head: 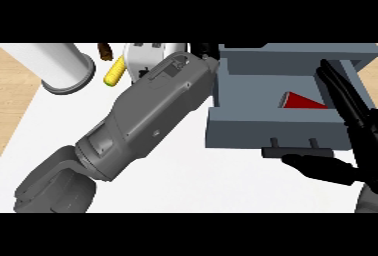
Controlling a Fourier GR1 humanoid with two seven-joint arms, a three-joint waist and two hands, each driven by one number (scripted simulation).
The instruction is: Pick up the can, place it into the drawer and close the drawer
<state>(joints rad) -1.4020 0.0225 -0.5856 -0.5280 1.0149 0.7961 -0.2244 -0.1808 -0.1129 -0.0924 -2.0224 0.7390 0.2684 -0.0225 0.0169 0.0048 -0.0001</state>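
In the head view, the red can (301, 101) lies on its side inside the open drawer (244, 131), so the placing step looks done; closing is the step in hand. The right robot hand (332, 167) is released, its fingers straight, the thumb just at the drawer's handle (295, 150). The left robot hand (201, 49) is mostly hidden behind its forearm at the drawer's far left corner; I cannot tell its state. Next the right robot hand should push the drawer front away until it shuts.
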